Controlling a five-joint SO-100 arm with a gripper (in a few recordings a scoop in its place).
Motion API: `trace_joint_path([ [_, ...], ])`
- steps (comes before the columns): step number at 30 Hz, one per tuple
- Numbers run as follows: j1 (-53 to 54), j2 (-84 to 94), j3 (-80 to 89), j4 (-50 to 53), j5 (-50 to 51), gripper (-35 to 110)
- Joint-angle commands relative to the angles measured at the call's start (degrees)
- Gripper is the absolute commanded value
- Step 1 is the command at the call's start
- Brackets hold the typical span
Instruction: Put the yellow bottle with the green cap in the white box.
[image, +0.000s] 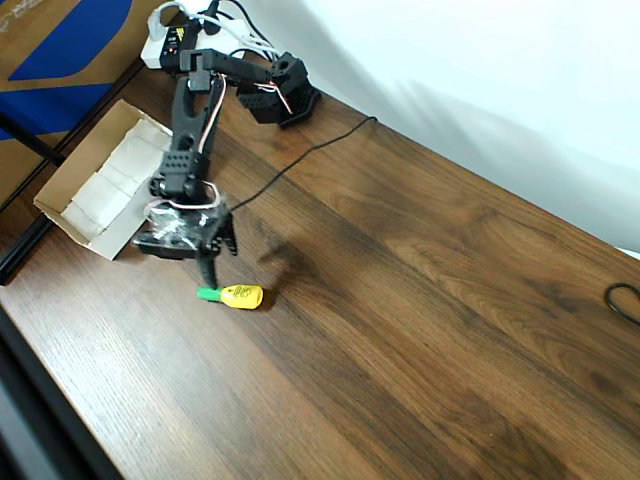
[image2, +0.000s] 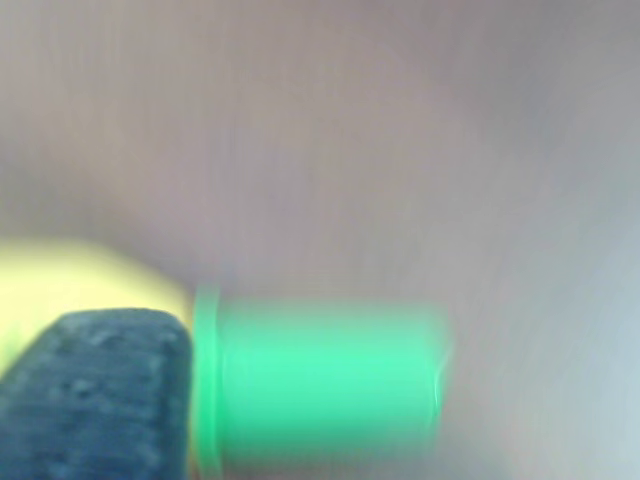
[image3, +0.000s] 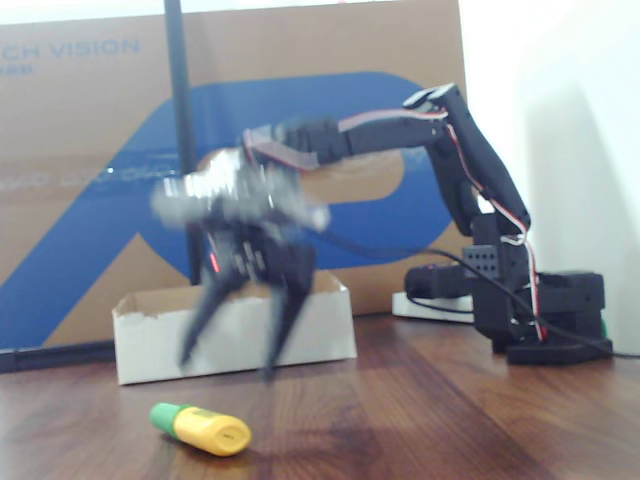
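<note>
Broadly, wood worktop (image: 420, 300) carries everything. Blue-and-brown cardboard sheet (image3: 90, 150) stands behind it in fixed view. Black arm (image: 195, 110) reaches fwd from its base, w/ pincer (image3: 228, 365) blurred, open, fingers spread, hanging above worktop, gripping nothing. White box (image: 95, 190) sits by worktop's left edge in overhead view, just beside arm. Yellow bottle with the green cap (image: 233, 295) lies on its side on worktop, outside box, just below pincer tips.

Black arm stretched forward, tool (image3: 232, 362) pointing down, fingers spread, above the table.
</note>
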Motion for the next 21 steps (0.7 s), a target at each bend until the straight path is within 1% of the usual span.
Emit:
trace_joint_path([
  [1, -0.6, 1.2, -4.2, 0.9, 0.1, 33],
  [6, -1.6, 0.1, -3.2, 0.4, -0.5, 33],
  [14, -1.7, -0.3, 2.1, -4.5, -0.7, 33],
  [21, 0.3, -0.4, 2.5, -11.5, -0.1, 36],
])
